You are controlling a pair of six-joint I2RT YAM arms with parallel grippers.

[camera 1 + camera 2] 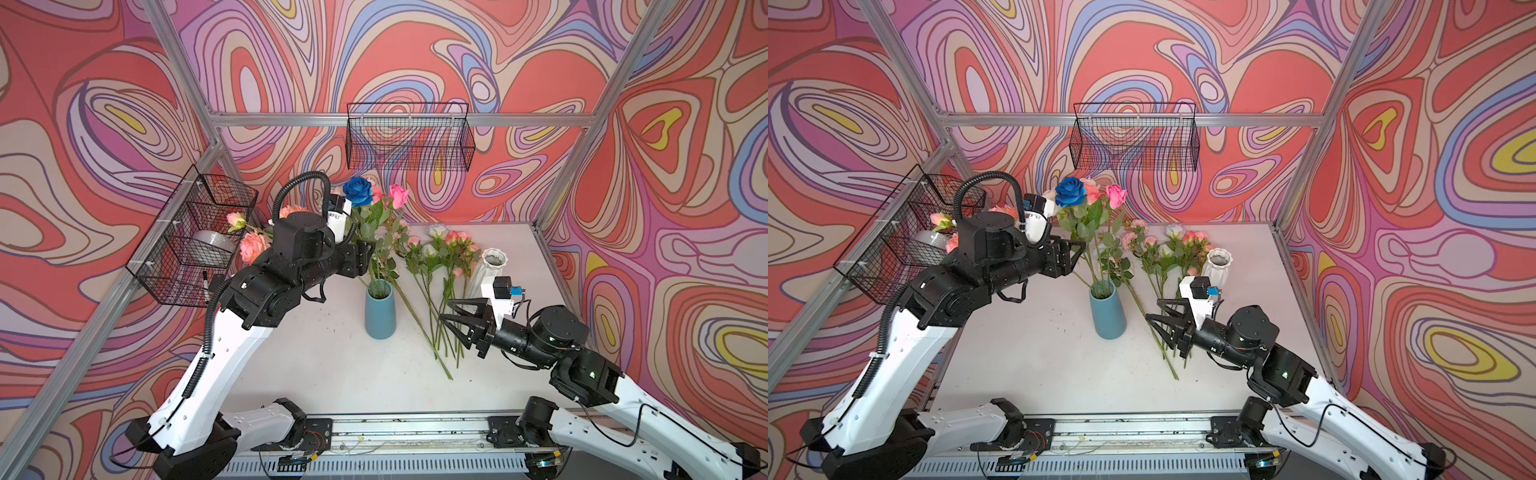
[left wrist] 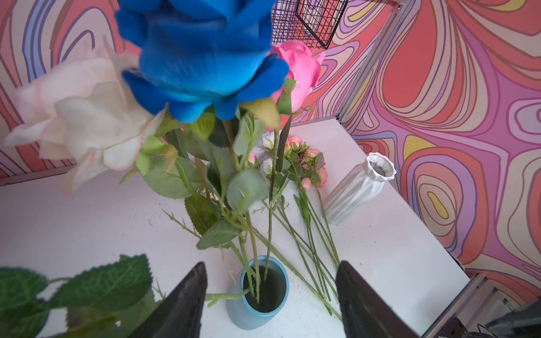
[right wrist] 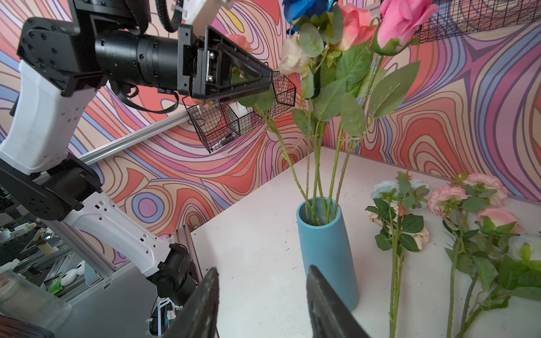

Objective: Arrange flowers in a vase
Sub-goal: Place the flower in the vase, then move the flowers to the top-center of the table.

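A blue vase stands mid-table in both top views, with several flowers in it, among them a deep blue rose and a pink rose. My left gripper hovers beside their stems above the vase. It is open and nothing is between its jaws. More flowers lie on the table right of the vase, stems toward the front. My right gripper is over those stems, open and holding nothing, beside the vase.
A white ribbed vase stands behind the right gripper, near the loose flowers. One black wire basket hangs on the back wall and another on the left wall, close to the left arm. The table ends at the front rail.
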